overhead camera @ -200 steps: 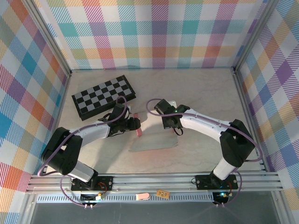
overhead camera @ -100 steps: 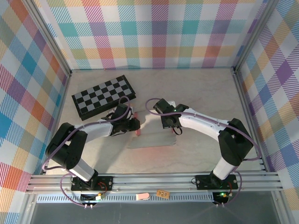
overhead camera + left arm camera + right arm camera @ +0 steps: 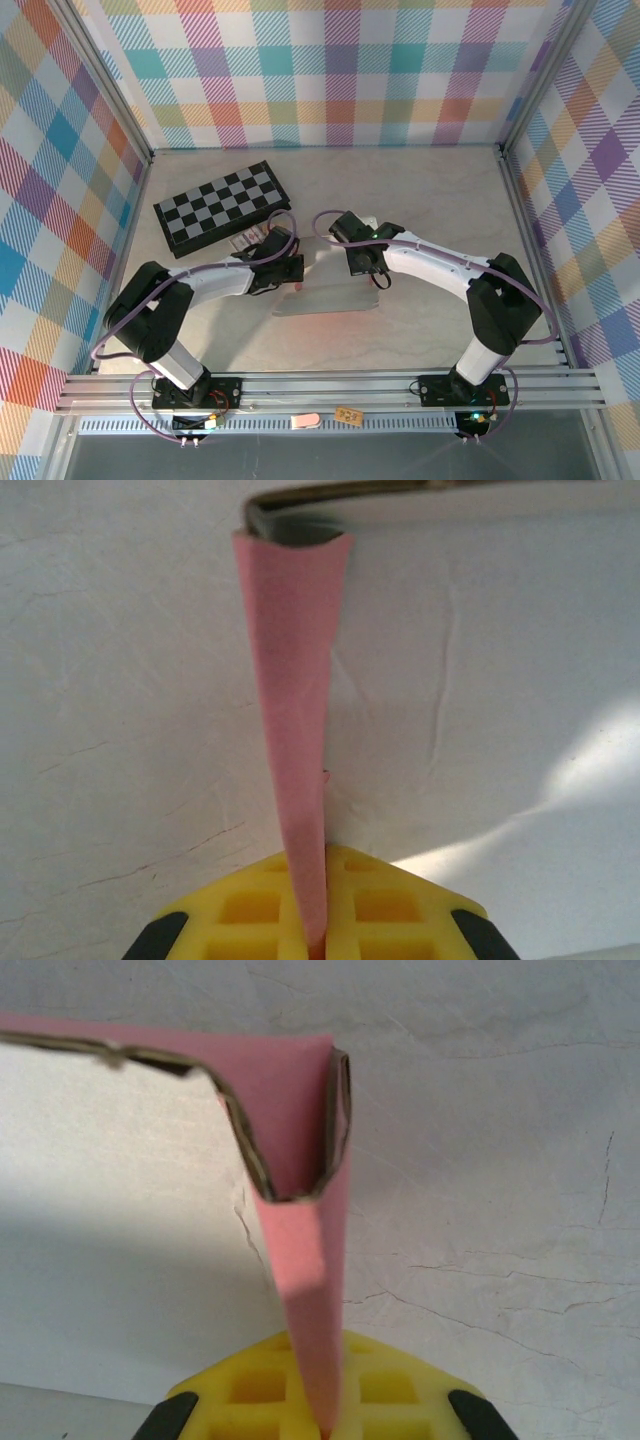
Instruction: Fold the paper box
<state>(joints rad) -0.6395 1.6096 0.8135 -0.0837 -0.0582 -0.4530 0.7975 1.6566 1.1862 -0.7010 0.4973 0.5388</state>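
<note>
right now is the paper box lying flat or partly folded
Partly folded: the paper box lies mostly flat, but pink flaps stand bent up, pinched by the left end effector and the right end effector.

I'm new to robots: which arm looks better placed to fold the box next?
Probably left: the left gripper pinches a bent-up flap of the box; the right gripper holds a bent corner.

We are looking into a robot lab test cell: plaid-printed walls [image 3: 330, 70] box in a pale marbled desk [image 3: 430, 190], aluminium rails [image 3: 330, 388] frame its near edge, and the left arm [image 3: 215, 281] and right arm [image 3: 440, 266] are bolted there.
</note>
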